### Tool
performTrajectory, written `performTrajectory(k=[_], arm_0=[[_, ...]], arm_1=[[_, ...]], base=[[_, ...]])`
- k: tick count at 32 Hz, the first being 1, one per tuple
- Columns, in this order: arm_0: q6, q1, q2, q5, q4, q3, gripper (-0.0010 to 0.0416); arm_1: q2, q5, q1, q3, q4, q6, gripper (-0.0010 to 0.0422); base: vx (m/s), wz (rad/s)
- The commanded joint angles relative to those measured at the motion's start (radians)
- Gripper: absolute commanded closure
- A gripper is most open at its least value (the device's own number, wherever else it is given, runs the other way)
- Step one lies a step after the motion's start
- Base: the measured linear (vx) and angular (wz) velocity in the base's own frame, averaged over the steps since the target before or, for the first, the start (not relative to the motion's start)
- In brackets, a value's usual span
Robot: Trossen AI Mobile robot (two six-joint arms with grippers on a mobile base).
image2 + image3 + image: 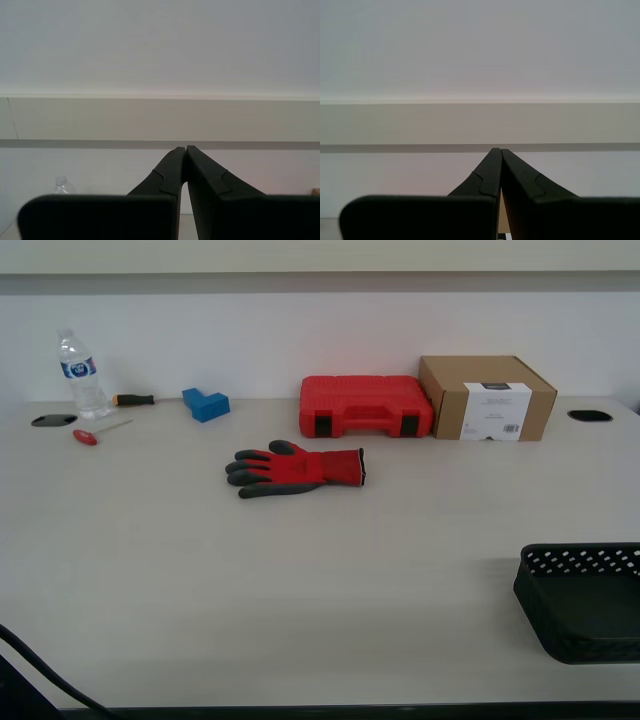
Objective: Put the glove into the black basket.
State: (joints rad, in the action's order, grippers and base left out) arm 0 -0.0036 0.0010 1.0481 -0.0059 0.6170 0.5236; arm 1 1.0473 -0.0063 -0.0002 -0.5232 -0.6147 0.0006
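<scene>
1. Exterior view: the glove (pixel 297 469) lies flat on the surface (pixel 300 580), just in front of a red case (pixel 366 406) with a cardboard box (pixel 487 397) beside it. The black basket (pixel 583 600) sits well apart, at the exterior view's right, and the picture's edge cuts it off. No arm shows here. I think the job has not started yet. Next, a hand must reach the glove and open.

2. Second wrist view: my second hand (pixel 185 148) is closed tight, tips touching, holding nothing. It points at the wall. A bottle (pixel 62 185) peeks behind it.

3. First wrist view: my first hand (pixel 497 150) is closed too, and empty. Glove and basket are hidden.
</scene>
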Motion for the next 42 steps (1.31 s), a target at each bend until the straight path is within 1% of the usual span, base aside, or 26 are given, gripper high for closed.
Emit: performTrajectory(k=[1,38,42], arm_0=[[0.001,0.0,0.0,0.0,0.003,0.001,0.0405],[0.001,0.0,0.0,0.001,0.013,0.001,0.0405],[0.004,0.002,0.0,-0.008,0.019,0.001,0.0405]], arm_1=[[0.0,-0.001,0.0,0.0,-0.003,0.0,0.0412],[0.0,-0.001,0.0,0.0,-0.003,0.0,0.0412],[0.0,-0.001,0.0,0.0,-0.003,0.0,0.0412]], base=[[0.0,0.0],[0.0,0.0],[0.0,0.0]])
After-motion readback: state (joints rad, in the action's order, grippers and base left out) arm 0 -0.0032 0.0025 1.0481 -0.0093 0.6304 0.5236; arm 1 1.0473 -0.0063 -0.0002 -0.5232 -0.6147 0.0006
